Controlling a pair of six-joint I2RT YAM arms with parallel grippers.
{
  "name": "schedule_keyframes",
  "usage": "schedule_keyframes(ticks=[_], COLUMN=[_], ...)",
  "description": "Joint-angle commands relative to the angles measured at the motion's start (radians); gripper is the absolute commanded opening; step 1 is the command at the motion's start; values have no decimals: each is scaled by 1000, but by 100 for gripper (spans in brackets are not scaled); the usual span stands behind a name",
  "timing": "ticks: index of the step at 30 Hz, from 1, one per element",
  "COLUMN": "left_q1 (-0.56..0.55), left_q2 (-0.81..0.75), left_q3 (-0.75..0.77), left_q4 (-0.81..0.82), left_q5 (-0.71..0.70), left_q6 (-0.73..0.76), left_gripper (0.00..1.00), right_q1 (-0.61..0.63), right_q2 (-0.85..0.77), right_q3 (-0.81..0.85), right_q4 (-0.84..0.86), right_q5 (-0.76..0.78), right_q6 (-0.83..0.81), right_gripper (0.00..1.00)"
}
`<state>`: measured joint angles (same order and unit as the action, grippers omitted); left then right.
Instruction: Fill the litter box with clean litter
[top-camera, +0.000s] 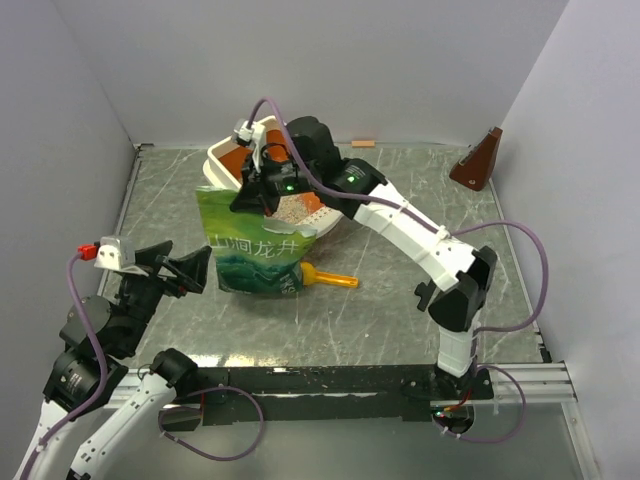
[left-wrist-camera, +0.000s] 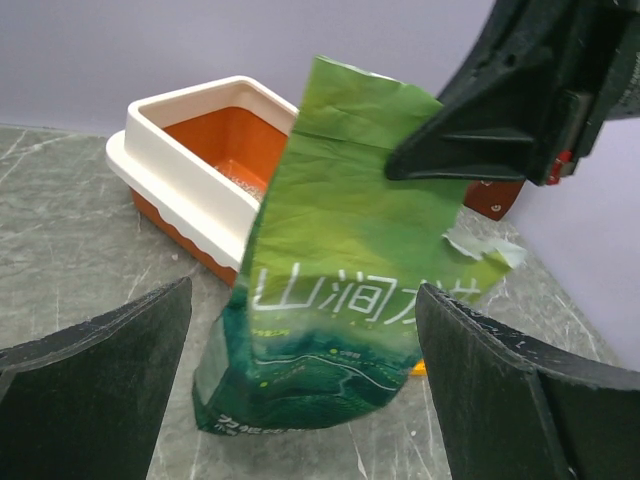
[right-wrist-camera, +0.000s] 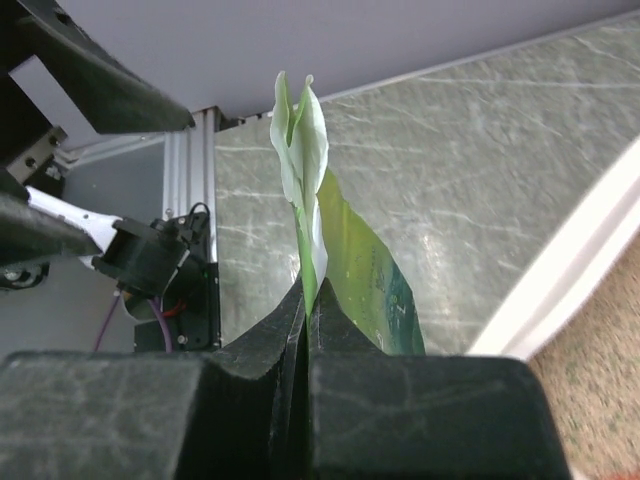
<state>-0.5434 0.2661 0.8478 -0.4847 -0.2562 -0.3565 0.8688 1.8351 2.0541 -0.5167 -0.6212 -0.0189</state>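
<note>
Table (top-camera: 420, 200): grey-green marbled top, walled by pale panels on three sides.
Litter box (top-camera: 216, 168): at the far left-centre of the table, set at an angle; cream-white rim, orange inner walls; near end hidden behind the bag in the overhead view.
Green bag (top-camera: 258, 250): crinkled, printed with white characters, upright just in front of the litter box, base just off the table, top edge pinched flat.
Right gripper (right-wrist-camera: 306, 310): reaching from the right across the table, jaws closed tight on the green bag's top edge, above the near part of the box.
Left gripper (top-camera: 185, 265): raised at the near left, jaws spread wide around nothing, facing the bag, apart from it.
Clean litter (right-wrist-camera: 600, 390): pale sandy granules lying inside the litter box, showing just past the bag's top (top-camera: 292, 208).
Scoop (top-camera: 330, 278): yellow-orange plastic, flat on the table beside the bag's right lower corner.
Brown wedge (top-camera: 478, 160): by the far right wall, well apart from the rest.
Small wooden block (top-camera: 362, 143): against the back wall.
</note>
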Motion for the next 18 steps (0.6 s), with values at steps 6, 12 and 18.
schedule_keyframes(ticks=[6,12,18], left_q1=[5,3,5], left_q2=[-10,-18,-18], left_q3=[-19,-23,-27], left_q4=[12,12,11], left_q5=[21,14,18], left_q6=[13,24,21], left_gripper=[97,97,97], right_q1=[19,35,44], right_q2=[47,116,188], right_q3=[215,167,140], right_q4=[345,437,457], right_q5=[-192,-247,-311], right_q6=[105,154,165], right_gripper=[0,0,0])
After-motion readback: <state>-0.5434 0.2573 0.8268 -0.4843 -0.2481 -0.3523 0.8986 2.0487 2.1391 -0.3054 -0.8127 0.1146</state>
